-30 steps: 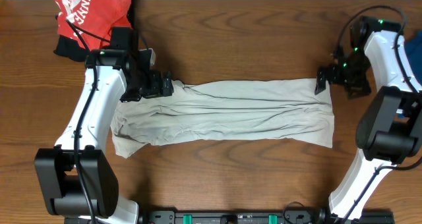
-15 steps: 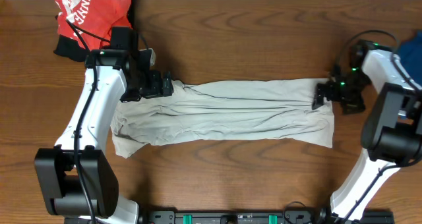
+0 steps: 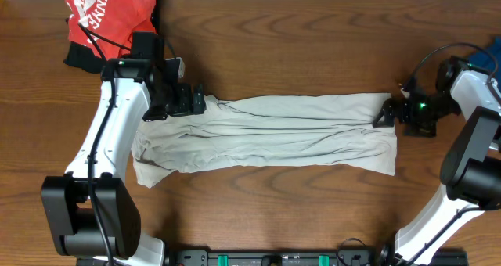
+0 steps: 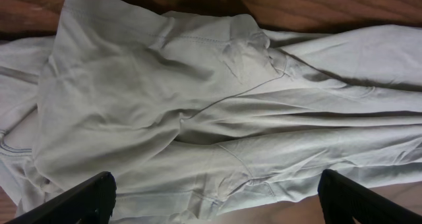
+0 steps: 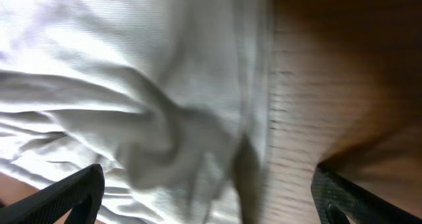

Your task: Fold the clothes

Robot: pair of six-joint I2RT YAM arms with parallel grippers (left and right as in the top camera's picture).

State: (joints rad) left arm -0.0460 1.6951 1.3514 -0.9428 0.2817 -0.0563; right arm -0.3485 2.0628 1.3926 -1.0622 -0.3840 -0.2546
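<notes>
The clothes [image 3: 266,133], one pale beige shirt, lie in a long wrinkled band across the middle of the table. My left gripper [image 3: 196,102] is open at the band's upper left corner; the left wrist view shows creased fabric [image 4: 198,105] between the wide-apart fingertips [image 4: 86,197]. My right gripper [image 3: 385,112] is open at the band's upper right corner. In the right wrist view, the shirt's edge [image 5: 165,132] and bare wood lie between its fingers [image 5: 72,194], with nothing pinched.
A red garment with white lettering [image 3: 106,16] is bunched at the back left corner, on a black cloth. A blue cloth [image 3: 489,59] shows at the right edge. The wooden table [image 3: 274,55] surrounds the shirt.
My right arm has swung down and outward, and its gripper has dropped to the shirt's upper right corner. The left arm and the shirt have not moved.
</notes>
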